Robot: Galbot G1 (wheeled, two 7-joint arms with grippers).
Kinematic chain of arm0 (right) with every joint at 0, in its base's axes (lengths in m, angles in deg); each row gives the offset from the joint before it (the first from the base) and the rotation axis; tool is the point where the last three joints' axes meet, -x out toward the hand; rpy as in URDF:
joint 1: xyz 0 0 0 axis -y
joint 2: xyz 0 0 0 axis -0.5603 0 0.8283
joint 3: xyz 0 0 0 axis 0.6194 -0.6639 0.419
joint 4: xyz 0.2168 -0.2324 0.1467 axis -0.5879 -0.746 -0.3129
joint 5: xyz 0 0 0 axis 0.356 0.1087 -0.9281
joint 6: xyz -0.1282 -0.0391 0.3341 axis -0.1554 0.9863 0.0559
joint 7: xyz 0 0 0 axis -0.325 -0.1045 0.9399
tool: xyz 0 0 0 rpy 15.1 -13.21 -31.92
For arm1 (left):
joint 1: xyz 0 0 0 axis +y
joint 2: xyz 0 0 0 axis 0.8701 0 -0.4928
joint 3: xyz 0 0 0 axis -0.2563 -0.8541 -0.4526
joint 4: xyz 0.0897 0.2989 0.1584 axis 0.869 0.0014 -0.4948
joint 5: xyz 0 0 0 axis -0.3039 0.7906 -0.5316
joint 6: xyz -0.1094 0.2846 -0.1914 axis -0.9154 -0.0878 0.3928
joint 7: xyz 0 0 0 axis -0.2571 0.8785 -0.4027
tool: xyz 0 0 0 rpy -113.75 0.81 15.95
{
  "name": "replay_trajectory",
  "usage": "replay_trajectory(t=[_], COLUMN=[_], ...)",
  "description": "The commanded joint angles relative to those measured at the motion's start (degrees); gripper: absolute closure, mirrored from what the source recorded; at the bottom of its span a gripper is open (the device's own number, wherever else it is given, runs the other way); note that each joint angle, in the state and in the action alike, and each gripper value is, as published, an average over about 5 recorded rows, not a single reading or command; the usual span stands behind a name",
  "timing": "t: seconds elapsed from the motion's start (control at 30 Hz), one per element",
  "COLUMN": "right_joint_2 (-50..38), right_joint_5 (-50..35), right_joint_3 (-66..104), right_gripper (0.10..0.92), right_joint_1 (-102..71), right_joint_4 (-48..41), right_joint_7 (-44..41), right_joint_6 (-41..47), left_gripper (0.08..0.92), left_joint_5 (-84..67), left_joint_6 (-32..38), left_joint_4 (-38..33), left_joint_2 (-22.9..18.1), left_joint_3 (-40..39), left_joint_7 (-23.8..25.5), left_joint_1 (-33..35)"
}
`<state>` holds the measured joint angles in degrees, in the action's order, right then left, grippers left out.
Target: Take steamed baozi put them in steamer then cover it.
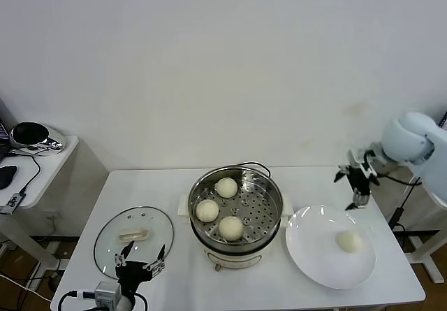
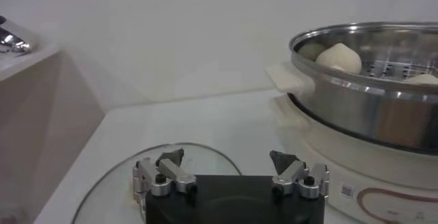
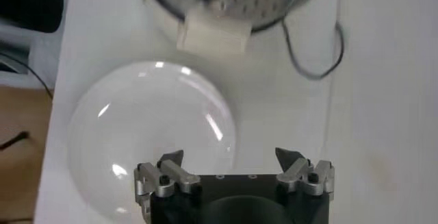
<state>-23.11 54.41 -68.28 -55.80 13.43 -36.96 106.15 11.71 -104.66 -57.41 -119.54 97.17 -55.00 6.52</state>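
The table (image 1: 174, 185) fills the lower half of the head view. The steamer (image 1: 236, 251) is seen at centre, uncovered, with three baozi (image 1: 231, 227) on its tray. The plate (image 1: 314, 255) at lower right carries one bun (image 1: 349, 241). The cover (image 1: 133, 234) lies at lower left. The left gripper (image 1: 140, 264), released, is positioned over the cover's near edge. The right gripper (image 1: 355, 178), released, is held above the plate's far rim.

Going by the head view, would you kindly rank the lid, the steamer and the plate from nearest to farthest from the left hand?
1. The lid: flat on the table, partly under the open left hand, at the robot's left.
2. The steamer: mid-table, holding three baozi.
3. The plate: at the far right, with one baozi on it.
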Motion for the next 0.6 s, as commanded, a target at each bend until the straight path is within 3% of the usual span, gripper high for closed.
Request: replay_trajectory(t=[0.03, 0.6], right_joint_2=[-1.12, 2.68], right_joint_5=[7.98, 12.03], right_joint_3=[5.82, 12.88], right_gripper=[0.203, 0.203], right_joint_1=[-14.93, -26.3], right_joint_4=[-1.92, -7.36], right_joint_7=[1.61, 4.39], right_joint_6=[0.87, -2.3], left_gripper=[0.177, 0.177], left_joint_5=[0.14, 0.55], left_joint_6=[-0.15, -0.22], left_joint_4=[0.81, 2.57], left_joint_2=[0.05, -0.28], left_joint_3=[0.09, 0.33], left_joint_7=[0.04, 0.06], left_joint_1=[-0.18, -0.71])
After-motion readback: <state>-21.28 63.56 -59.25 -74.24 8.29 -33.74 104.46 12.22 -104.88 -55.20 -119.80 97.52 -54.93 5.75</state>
